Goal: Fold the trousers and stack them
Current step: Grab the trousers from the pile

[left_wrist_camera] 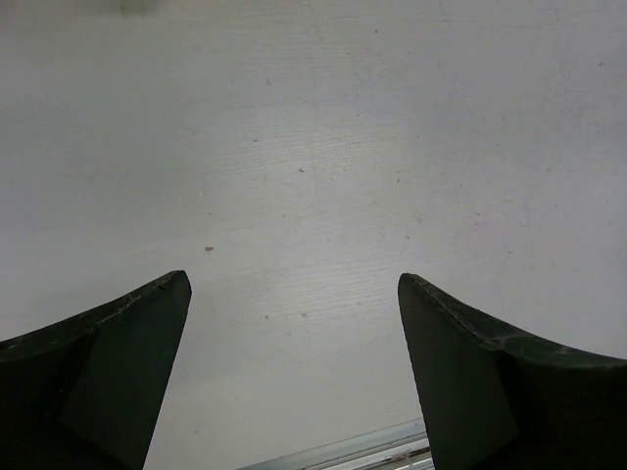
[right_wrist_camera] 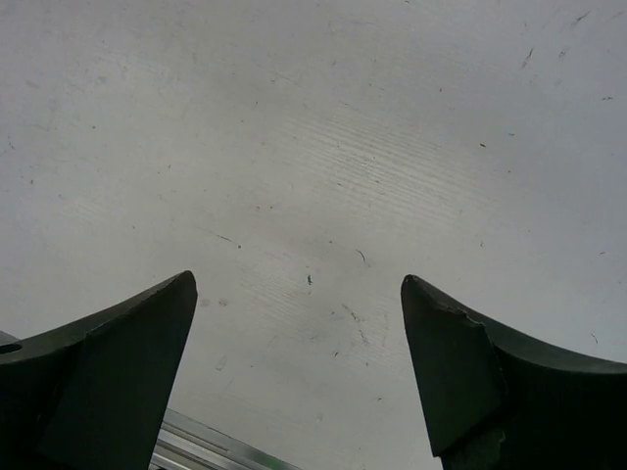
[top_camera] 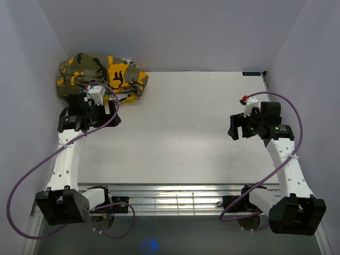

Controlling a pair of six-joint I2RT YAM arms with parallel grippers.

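finding the table (top_camera: 180, 138) spreading white across the whole workspace, with the trousers (top_camera: 101, 74) lying heaped in its far left corner, close to the left wall. reading the heap's long axis as running left to right along the far edge, and its cloth as bunched in layers rather than spread flat. placing the left gripper (left_wrist_camera: 292, 279) just on the near side of that heap, so judging the left arm much the nearer, and reaching away from the base toward the far corner as the direction called for. placing the right gripper (right_wrist_camera: 299, 279) over the table's right side, well apart from the cloth. seeing both sets of jaws standing wide apart, gripping nothing, framing only table surface. noting purple cables (top_camera: 53, 154) looping beside each arm, and seeing nothing else lying between the left jaws and the cloth.
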